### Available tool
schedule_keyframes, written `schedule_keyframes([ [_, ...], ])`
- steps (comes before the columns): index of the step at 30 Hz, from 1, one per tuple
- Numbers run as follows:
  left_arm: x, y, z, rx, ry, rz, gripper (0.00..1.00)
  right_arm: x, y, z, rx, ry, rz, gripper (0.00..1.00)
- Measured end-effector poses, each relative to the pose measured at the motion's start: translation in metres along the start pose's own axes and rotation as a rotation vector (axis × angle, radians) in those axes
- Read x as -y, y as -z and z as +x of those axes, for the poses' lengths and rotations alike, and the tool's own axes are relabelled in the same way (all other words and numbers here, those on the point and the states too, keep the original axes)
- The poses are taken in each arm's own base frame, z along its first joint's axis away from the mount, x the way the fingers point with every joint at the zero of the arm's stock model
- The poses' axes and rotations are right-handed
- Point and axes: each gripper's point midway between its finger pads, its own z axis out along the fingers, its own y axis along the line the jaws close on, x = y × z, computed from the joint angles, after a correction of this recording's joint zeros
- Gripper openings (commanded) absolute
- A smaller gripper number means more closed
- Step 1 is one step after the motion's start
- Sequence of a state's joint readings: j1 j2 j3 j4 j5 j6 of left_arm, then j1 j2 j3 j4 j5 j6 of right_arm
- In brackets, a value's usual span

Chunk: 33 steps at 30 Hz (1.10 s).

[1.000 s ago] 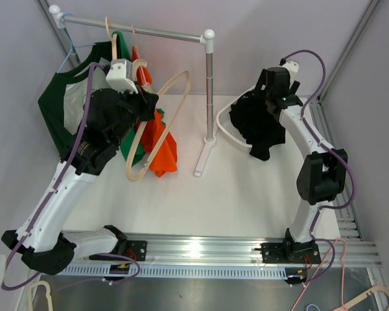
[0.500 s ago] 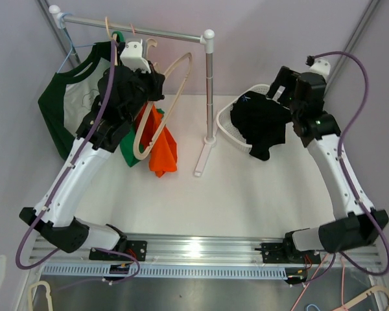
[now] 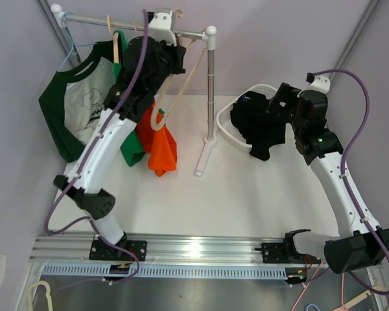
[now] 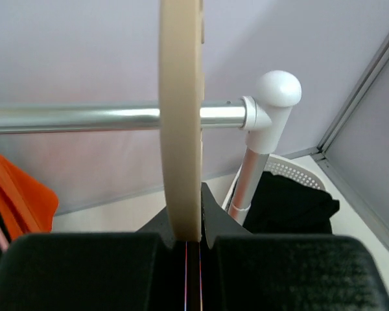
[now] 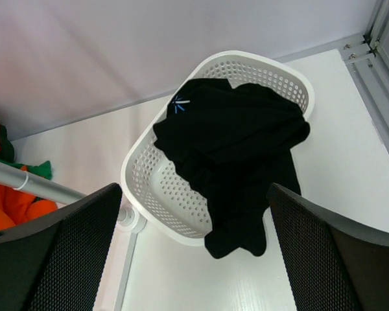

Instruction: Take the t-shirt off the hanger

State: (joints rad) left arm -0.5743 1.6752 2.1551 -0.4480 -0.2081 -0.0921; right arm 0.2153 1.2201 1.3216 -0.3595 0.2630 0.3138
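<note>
Left arm (image 3: 110, 136) stretched up to rail (image 4: 71, 118); left gripper (image 4: 187, 227) pinched tight on bare hanger (image 4: 180, 129), edge-on at the rail. Right arm (image 3: 334, 175) bent above basket (image 5: 142, 188); right gripper (image 5: 191, 249) spread wide, empty. Black t-shirt (image 5: 236, 146) in basket, draped over rim.

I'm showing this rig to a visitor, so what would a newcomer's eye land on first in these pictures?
Likely the bare cream hanger, pinched in the left claw up at the rail, back left. Next, the black shirt heaped over the white basket at the right, with the open right claw facing it. An orange shirt and a green shirt hang on the rail.
</note>
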Motion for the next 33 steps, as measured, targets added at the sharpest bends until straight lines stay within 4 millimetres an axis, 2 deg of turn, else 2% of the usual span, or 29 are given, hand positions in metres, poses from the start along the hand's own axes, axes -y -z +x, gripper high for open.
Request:
schedule_keyframes([
  [5, 0.019, -0.040, 0.012, -0.013, -0.028, 0.002, 0.01, -0.006, 0.011, -0.006, 0.022, -0.005, -0.031, 0.99],
  [8, 0.021, -0.050, 0.031, -0.052, -0.044, -0.002, 0.01, -0.009, 0.021, -0.015, 0.055, -0.014, -0.050, 1.00],
  [13, 0.020, -0.060, 0.051, -0.095, -0.055, -0.014, 0.01, -0.010, 0.032, -0.023, 0.085, -0.023, -0.069, 1.00],
  [23, 0.032, -0.066, 0.081, -0.159, -0.071, 0.019, 0.01, -0.009, 0.034, -0.017, 0.075, -0.021, -0.075, 0.99],
  [26, 0.041, -0.067, 0.087, -0.160, -0.077, 0.036, 0.19, -0.010, 0.034, -0.017, 0.072, -0.021, -0.082, 0.99],
  [27, 0.042, -0.066, 0.086, -0.160, -0.087, 0.045, 0.37, -0.010, 0.034, -0.016, 0.071, -0.020, -0.083, 0.99],
  [30, 0.039, -0.059, 0.087, -0.174, -0.113, 0.063, 0.56, -0.011, 0.034, -0.015, 0.068, -0.020, -0.084, 0.99],
  [33, 0.041, -0.043, 0.085, -0.189, -0.112, 0.101, 0.67, -0.012, 0.035, -0.014, 0.064, -0.021, -0.087, 0.99],
])
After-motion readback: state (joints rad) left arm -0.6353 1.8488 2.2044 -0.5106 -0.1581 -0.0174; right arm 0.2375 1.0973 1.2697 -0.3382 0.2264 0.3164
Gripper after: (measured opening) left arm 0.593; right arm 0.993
